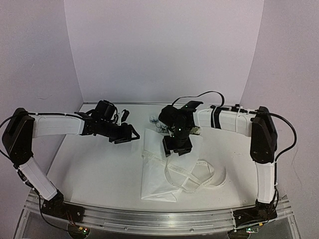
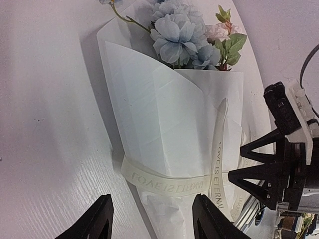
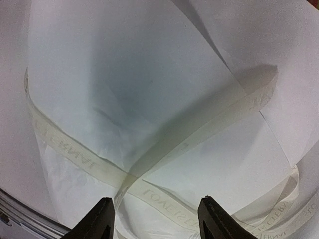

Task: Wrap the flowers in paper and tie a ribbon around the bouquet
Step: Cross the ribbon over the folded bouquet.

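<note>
The bouquet (image 1: 155,172) lies on the table, a white paper (image 2: 164,114) cone with pale blue flowers (image 2: 178,34) at its far, wide end. A cream ribbon (image 2: 164,182) with faint lettering circles the cone's narrow part, and its strands cross over the paper (image 3: 124,177). Loose ribbon loops (image 1: 202,178) spill to the right. My right gripper (image 1: 177,149) hovers open just above the cone, over the ribbon crossing (image 3: 158,219). Left of the bouquet's upper part, my left gripper (image 1: 132,135) stands open and holds nothing (image 2: 152,221).
A metal rail (image 1: 159,219) runs along the table's near edge. White backdrop walls close in the back and both sides. In the left wrist view the right gripper's black fingers (image 2: 264,169) show beside the bouquet.
</note>
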`<state>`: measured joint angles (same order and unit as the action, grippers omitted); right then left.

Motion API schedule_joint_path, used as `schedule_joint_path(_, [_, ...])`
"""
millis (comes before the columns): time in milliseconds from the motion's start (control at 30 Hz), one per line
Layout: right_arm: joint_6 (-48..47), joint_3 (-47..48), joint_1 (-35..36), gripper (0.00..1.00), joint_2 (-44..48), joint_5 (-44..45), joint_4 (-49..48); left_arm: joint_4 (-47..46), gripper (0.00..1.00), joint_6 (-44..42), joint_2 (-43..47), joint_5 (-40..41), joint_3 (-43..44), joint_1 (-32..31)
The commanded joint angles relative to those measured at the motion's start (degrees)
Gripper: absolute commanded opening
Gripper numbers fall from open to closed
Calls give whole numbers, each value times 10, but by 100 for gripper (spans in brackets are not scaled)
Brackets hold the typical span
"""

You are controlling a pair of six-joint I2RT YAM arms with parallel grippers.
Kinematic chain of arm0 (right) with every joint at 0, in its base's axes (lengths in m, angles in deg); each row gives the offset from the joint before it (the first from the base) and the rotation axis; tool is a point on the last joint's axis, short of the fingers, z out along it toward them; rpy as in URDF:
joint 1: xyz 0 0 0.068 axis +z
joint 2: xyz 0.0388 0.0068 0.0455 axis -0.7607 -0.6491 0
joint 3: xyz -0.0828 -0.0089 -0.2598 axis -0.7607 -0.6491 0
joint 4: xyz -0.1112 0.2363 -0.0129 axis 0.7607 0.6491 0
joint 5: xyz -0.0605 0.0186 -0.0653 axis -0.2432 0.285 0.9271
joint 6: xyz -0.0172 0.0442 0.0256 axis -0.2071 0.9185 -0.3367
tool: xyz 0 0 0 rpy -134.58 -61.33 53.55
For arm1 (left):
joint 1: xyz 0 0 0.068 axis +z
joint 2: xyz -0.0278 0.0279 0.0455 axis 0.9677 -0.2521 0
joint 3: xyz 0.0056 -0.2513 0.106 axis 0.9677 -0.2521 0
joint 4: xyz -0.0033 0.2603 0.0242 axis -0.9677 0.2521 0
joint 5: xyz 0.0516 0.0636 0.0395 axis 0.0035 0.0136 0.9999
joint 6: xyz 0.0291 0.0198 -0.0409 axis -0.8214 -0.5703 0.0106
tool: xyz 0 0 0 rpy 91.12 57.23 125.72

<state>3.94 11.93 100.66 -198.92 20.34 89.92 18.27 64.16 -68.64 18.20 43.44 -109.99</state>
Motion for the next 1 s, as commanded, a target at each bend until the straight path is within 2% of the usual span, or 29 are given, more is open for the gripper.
schedule_joint_path(0, [37, 36, 2, 58, -29, 20, 10, 10, 56, -32, 28, -14, 7, -1])
schedule_joint_path(133, [52, 39, 2, 53, -46, 17, 10, 25, 56, -57, 31, -9, 10, -16])
schedule_joint_path(200, [53, 38, 2, 47, -49, 17, 9, 33, 56, -72, 31, 7, 15, -29])
schedule_joint_path(333, [50, 49, 2, 25, -55, 9, 8, 43, 56, -92, 19, 21, 25, -49])
schedule_joint_path(433, [39, 53, 1, 3, -49, 8, 8, 43, 56, -119, 15, 28, 29, -65])
schedule_joint_path(467, [35, 51, 1, 0, -43, 8, 8, 45, 56, -129, 14, 33, 32, -74])
schedule_joint_path(600, [5, 35, 1, 0, -1, -7, 7, 59, 56, -197, 7, 60, 52, -110])
schedule_joint_path(733, [-20, -7, 1, 0, 64, -58, -24, 84, 55, -243, -16, 66, 75, -113])
schedule_joint_path(867, [-10, -91, 1, 0, 121, -148, -122, 125, 54, -220, -47, 124, 110, -110])
schedule_joint_path(967, [20, -127, 2, 0, 136, -224, -186, 119, 54, -172, -41, 128, 101, -92])
